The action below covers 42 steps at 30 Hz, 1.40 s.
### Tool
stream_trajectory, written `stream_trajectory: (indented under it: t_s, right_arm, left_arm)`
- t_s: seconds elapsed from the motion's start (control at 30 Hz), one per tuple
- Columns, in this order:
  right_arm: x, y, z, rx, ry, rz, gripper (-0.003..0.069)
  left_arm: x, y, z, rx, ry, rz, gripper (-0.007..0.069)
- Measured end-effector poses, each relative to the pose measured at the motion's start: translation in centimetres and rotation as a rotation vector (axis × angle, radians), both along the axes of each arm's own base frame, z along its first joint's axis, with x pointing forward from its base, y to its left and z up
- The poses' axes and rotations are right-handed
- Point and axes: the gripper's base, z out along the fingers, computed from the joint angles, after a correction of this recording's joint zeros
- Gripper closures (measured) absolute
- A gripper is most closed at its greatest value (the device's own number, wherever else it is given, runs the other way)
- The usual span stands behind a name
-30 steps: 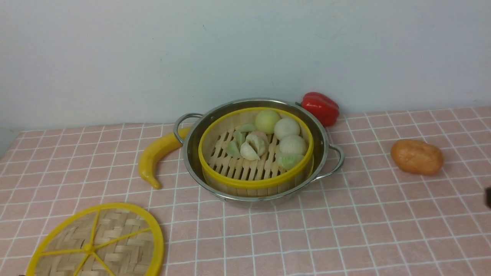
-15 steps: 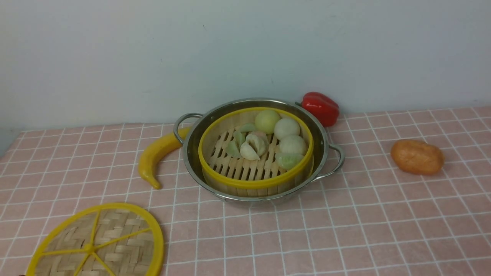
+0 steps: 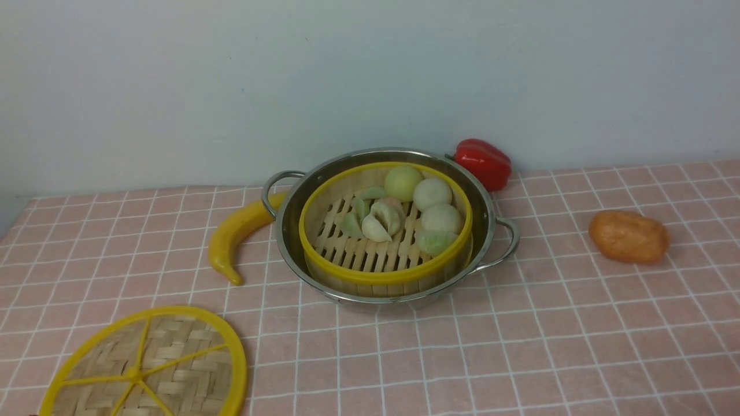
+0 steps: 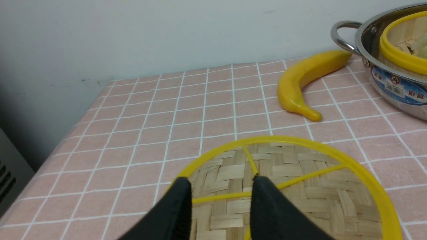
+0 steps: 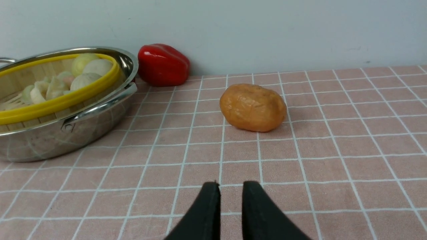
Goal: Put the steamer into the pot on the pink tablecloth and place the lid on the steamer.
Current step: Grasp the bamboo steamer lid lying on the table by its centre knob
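1. A small dark shape that poked in at the front view's right edge a second ago, low and nearer than the potato (image 3: 628, 236), is gone. It had already left by half a second ago.
2. That spot now shows only bare pink tablecloth (image 3: 729, 300).

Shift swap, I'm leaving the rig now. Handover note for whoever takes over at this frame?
Grippers: left gripper open, over the lid, no grip visible. The right gripper has its jaws narrowly apart, holds nothing, and is low over the pink tablecloth, clear of the pot.
Done: the steamer sits inside the pot on the tablecloth.
Left: grasp the lid, lying flat on the cloth on the robot's near left, and set it on the steamer.
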Motion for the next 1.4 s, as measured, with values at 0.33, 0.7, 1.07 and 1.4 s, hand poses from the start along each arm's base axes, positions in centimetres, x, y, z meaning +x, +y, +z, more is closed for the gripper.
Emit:
stream_trajectory:
  t_s: [0.33, 0.7, 1.07, 1.4]
  right_arm:
    - [0.0, 0.01, 0.01, 0.005, -0.001, -0.001, 0.0508]
    - [0.0, 0.01, 0.03, 0.005, -0.003, 0.0, 0.0483]
    - [0.0, 0.01, 0.03, 0.006, -0.003, 0.0, 0.0456]
    - [0.0, 0.01, 0.03, 0.006, -0.003, 0.0, 0.0431]
  left_arm:
    - [0.0, 0.0, 0.0, 0.0, 0.0, 0.0, 0.0382]
    - [0.0, 0.0, 0.0, 0.0, 0.0, 0.0, 0.0382]
    - [0.0, 0.0, 0.0, 0.0, 0.0, 0.0, 0.0382]
    - [0.06, -0.14, 0.19, -0.067, -0.03, 0.001, 0.0382]
